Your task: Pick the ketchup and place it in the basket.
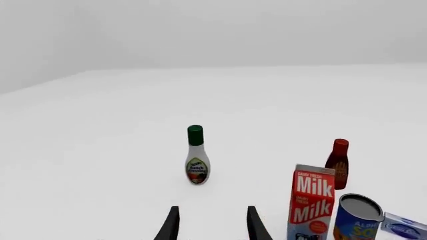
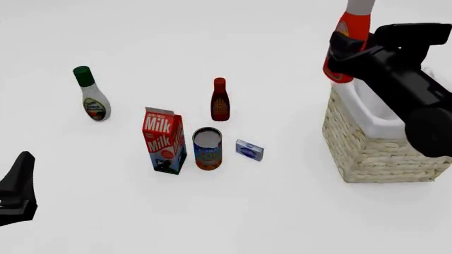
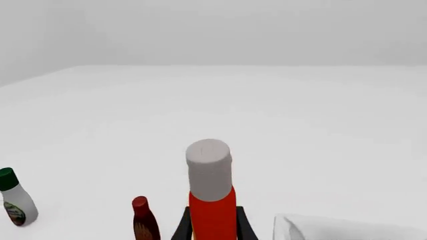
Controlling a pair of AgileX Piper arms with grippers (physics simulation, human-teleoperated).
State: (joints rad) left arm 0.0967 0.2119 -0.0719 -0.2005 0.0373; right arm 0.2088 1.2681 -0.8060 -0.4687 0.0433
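Note:
The ketchup [image 2: 351, 37], a red-orange bottle with a white cap, is held upright in the air by my right gripper [image 2: 339, 53], which is shut on its body. In the front view it hangs just above the far left rim of the wicker basket [image 2: 367, 148] with its white lining. In the right wrist view the ketchup [image 3: 210, 200] stands between the fingers [image 3: 183, 227], and a corner of the white lining [image 3: 333, 227] shows beside it. My left gripper [image 1: 211, 225] is open and empty, low at the near left, with the black arm [image 2: 18, 190] in the front view.
A white green-capped bottle [image 2: 92, 95] stands at the far left. A dark red-brown bottle [image 2: 220, 100], a milk carton [image 2: 164, 140], a soup can [image 2: 207, 148] and a small blue box [image 2: 249, 150] cluster mid-table, left of the basket.

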